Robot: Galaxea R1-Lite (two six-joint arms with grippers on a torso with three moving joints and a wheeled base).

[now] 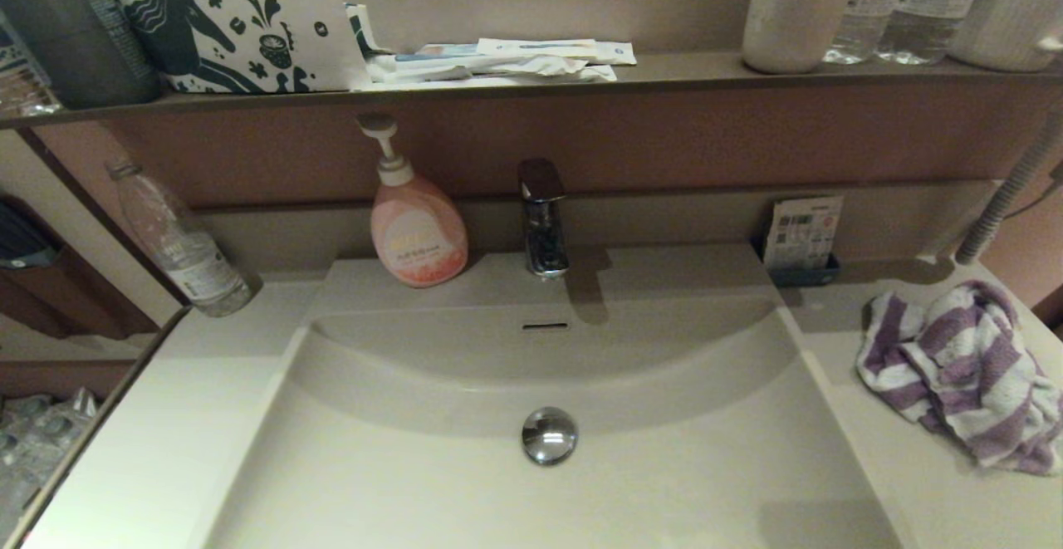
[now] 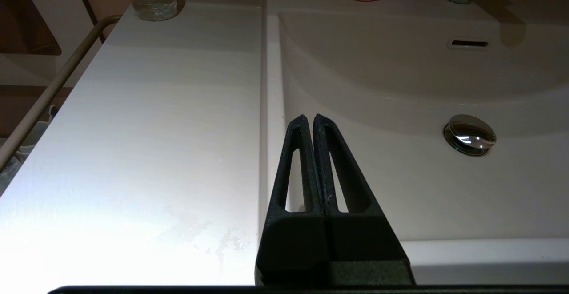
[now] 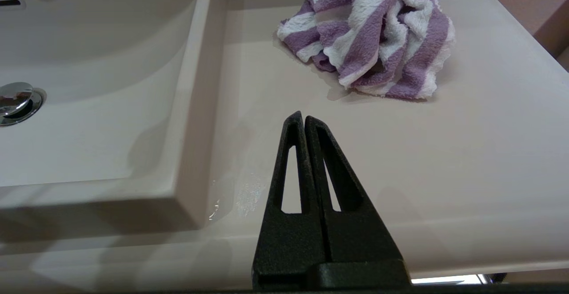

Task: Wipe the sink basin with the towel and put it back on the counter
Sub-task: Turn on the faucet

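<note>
Right now the towel point(image 1: 963, 374) is lying in a crumpled heap on the counter point(image 1: 905, 482), near the counter's right edge and toward its back. It has purple and white stripes. It is well apart from the sink basin point(image 1: 399, 482), and nothing is touching it.

The sink basin sits in the middle of the counter. A round shiny drain stopper point(image 1: 549, 435) is in the basin, below the curved back wall. A thin overflow slot point(image 1: 545, 326) is cut into that back wall. The faucet point(image 1: 541, 217) stands at the back edge of the basin, in the middle. A pink soap pump bottle point(image 1: 415, 221) stands just beside it, on its left. A clear water bottle point(image 1: 178, 242) leans in the back left corner of the counter. A small dark holder with a paper packet point(image 1: 802, 237) stands at the back edge, between the faucet and the towel.

The left gripper point(image 2: 310, 118) hangs low by the front of the counter, over the left rim of the basin. Its two black fingers are pressed together with nothing between them. The right gripper point(image 3: 300, 117) hangs low by the front edge of the counter, on the right side of the basin. Its fingers are pressed together too, and they hold nothing. The towel lies farther back on the counter from it, not touching it.
</note>
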